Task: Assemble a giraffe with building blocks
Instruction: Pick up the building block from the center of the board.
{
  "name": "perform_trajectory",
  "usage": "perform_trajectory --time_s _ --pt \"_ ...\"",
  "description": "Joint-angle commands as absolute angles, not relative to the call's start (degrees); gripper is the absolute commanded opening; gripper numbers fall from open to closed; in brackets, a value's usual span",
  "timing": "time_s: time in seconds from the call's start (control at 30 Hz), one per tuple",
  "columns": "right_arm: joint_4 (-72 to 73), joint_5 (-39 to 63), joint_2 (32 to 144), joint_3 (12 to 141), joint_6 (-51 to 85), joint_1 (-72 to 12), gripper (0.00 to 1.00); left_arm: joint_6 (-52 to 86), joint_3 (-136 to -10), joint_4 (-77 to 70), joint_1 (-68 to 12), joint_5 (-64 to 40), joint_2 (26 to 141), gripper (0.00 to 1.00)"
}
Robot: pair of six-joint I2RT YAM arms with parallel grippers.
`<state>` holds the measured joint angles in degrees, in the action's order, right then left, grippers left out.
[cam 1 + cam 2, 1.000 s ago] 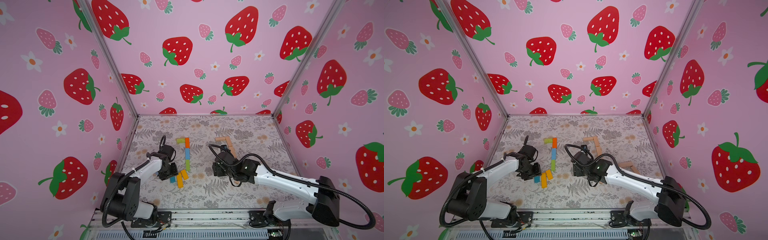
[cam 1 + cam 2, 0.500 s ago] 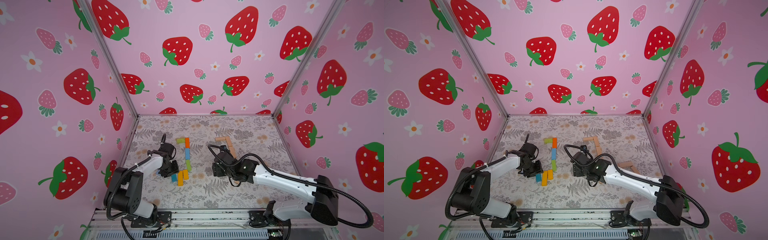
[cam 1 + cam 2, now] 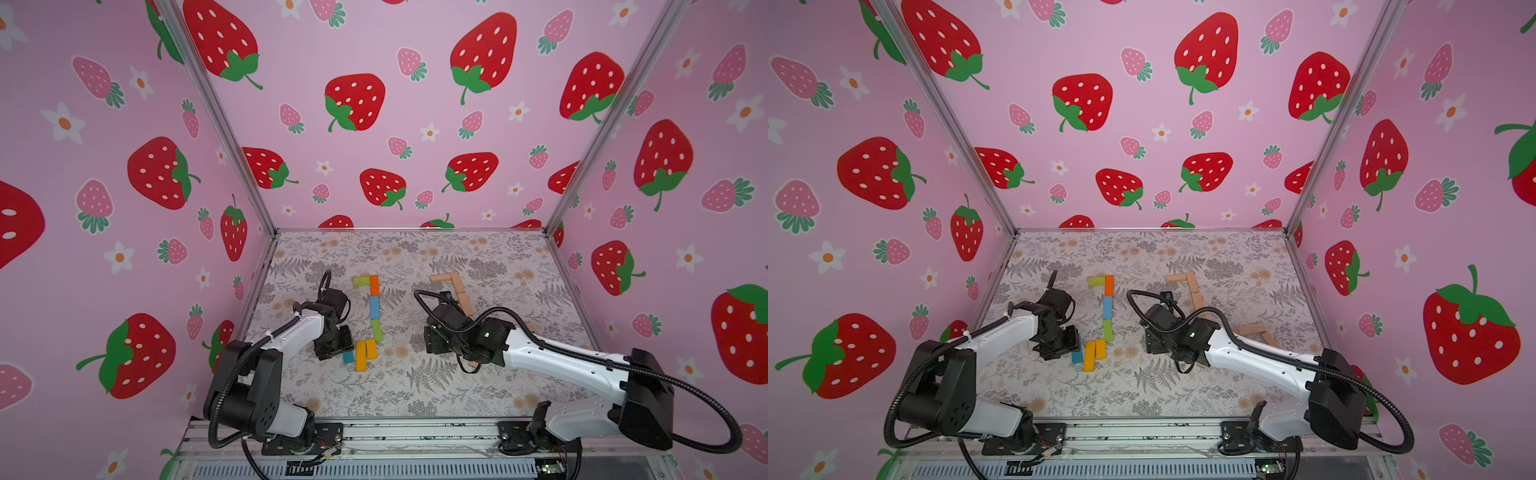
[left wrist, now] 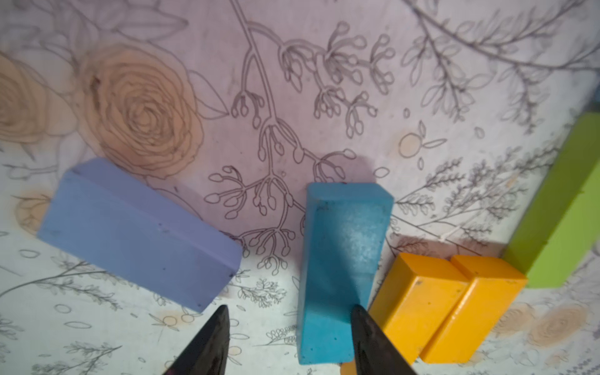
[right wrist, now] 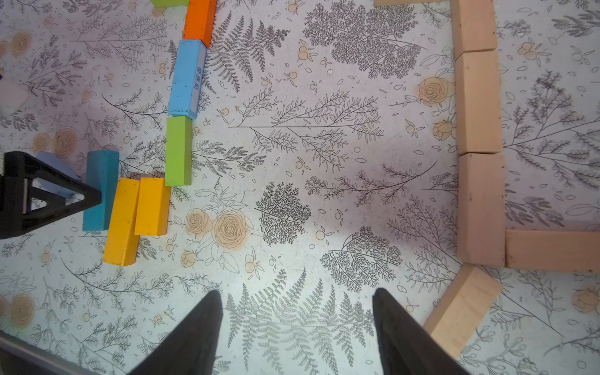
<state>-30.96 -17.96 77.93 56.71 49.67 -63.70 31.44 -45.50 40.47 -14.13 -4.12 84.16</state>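
Pink walls (image 3: 415,50) printed with strawberries and white flowers on three sides. Desk (image 3: 415,390) covered in grey fern-and-rose pattern. Aluminium posts (image 3: 221,124) at far corners.

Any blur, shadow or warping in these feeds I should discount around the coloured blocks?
Left wrist view: soft overall, pink-tinted in part; the teal block casts a shadow; left gripper tips blurred. Right wrist view: sharp mat, brighter centre, right gripper tips out of focus. Both top views: wide-angle, frame posts splay.

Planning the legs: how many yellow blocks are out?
2. One yellow block sits beside the teal block; the other lies against it, by the green block. More may be hidden.
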Motion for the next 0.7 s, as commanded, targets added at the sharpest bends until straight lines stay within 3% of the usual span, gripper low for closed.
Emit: perform_trajectory --time_s 0.0,0.23,0.53,0.67 --pt "-31.5 -18.4 78.2 56.8 50.2 -63.5 0.74 31.2 -47.5 40.6 -14.6 -4.3 86.5 0.63" --pt "-31.5 -18.7 77.6 56.2 50.4 -63.3 0.74 30.9 -48.2 39.3 -15.6 -4.5 90.6 0.59" --pt "-31.9 -18.8 76.7 56.1 50.2 -63.1 0.73 29.3 -50.4 46.0 -17.2 -1.6 84.6 0.27" --pt "-33.3 -20.1 74.4 56.3 49.3 -62.6 0.73 25.0 -58.8 52.4 -21.9 -0.3 78.8 0.21"
